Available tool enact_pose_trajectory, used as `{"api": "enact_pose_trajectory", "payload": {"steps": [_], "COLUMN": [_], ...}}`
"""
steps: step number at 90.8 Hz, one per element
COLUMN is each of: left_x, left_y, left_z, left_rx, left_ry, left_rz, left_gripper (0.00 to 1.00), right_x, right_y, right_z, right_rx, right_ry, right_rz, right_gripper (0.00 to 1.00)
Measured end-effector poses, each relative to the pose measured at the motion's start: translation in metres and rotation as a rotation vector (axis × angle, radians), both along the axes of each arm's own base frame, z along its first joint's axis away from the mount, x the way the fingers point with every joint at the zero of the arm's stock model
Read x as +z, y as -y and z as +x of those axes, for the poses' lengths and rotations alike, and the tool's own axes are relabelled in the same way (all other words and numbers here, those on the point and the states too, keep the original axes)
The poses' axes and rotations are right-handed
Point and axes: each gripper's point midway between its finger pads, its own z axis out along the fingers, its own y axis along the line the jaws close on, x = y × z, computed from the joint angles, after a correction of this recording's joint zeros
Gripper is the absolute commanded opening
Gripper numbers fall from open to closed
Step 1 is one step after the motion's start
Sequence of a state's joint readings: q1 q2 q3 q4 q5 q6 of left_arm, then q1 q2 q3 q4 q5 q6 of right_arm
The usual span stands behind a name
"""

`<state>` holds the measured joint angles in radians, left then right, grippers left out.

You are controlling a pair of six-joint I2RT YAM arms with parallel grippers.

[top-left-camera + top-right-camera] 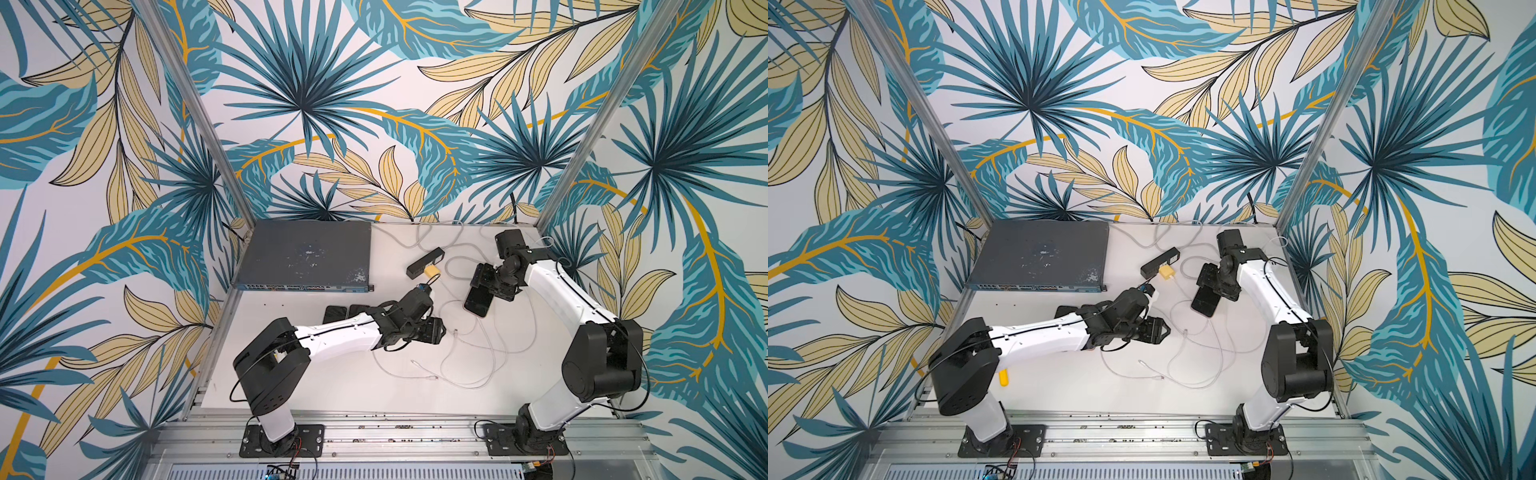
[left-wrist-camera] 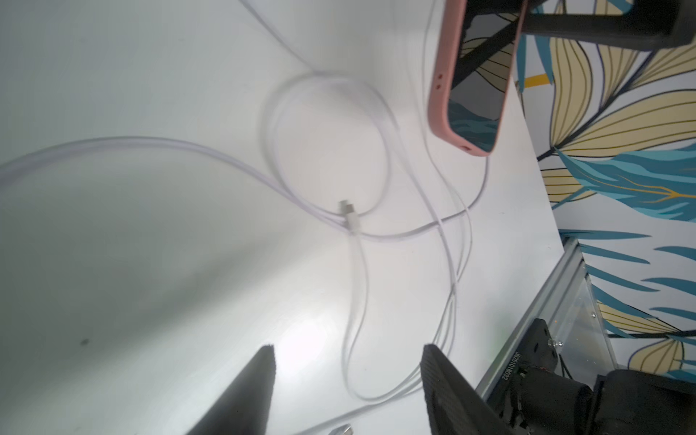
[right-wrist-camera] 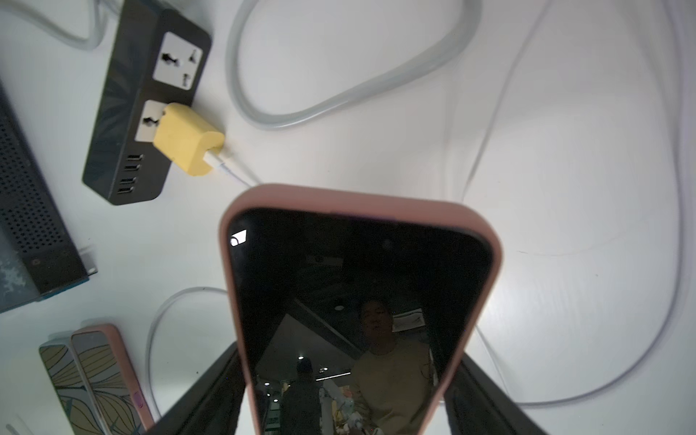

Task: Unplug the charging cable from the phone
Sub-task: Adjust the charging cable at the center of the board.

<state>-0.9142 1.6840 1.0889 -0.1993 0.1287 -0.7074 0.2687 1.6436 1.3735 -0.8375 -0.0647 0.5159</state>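
Because the phone [image 3: 361, 301] is slick glass in a soft pink case, my right jaws pinch it by its long edges, held above the desk [image 1: 332, 382]. The cable [image 2: 132, 140] is light and limp; its stiff plug [image 2: 349, 218], the place to take hold, lies on the desk, apart from the phone. My left jaws stand spread and empty near it. Cable loops, a strip [image 3: 124, 124] with a yellow charger [image 3: 188, 139] and two spare phones [image 3: 94, 376] crowd round.
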Motion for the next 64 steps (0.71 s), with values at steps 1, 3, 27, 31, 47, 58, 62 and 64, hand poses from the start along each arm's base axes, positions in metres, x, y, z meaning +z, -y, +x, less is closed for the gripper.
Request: {"api": "enact_pose_trajectory", "payload": {"steps": [1,3,27,31,47,58,62,64], "left_x": [0.0,-0.001,-0.004,-0.004,-0.015,-0.026,-0.031,-0.034], "left_y": [-0.004,-0.013,-0.116,-0.128,-0.156,-0.159,-0.159,-0.159], "left_z": [0.001,0.002,0.004,0.003,-0.01,-0.026,-0.033,-0.035], "left_rx": [0.01,0.029,0.267,0.296,0.359,0.352,0.347,0.341], "left_ry": [-0.001,-0.003,-0.03,-0.034,-0.086,-0.116,-0.129,-0.134], "left_rz": [0.004,0.011,0.092,0.101,0.175,0.244,0.28,0.305], "left_gripper": [0.64,0.64,0.63,0.63,0.6,0.54,0.5,0.48], "right_x": [0.0,0.002,-0.004,-0.006,-0.007,-0.007,-0.007,-0.006], "right_y": [-0.004,-0.011,-0.096,-0.108,-0.134,-0.133,-0.131,-0.131], "right_z": [0.0,0.0,-0.015,-0.018,-0.024,-0.023,-0.022,-0.022], "right_rx": [0.01,0.025,0.193,0.216,0.262,0.257,0.254,0.252], "right_ry": [0.001,0.005,-0.016,-0.023,-0.025,-0.021,-0.019,-0.017], "right_rz": [0.001,0.002,0.021,0.025,0.038,0.03,0.027,0.025], "right_gripper": [0.65,0.65,0.65,0.65,0.65,0.66,0.66,0.66]}}
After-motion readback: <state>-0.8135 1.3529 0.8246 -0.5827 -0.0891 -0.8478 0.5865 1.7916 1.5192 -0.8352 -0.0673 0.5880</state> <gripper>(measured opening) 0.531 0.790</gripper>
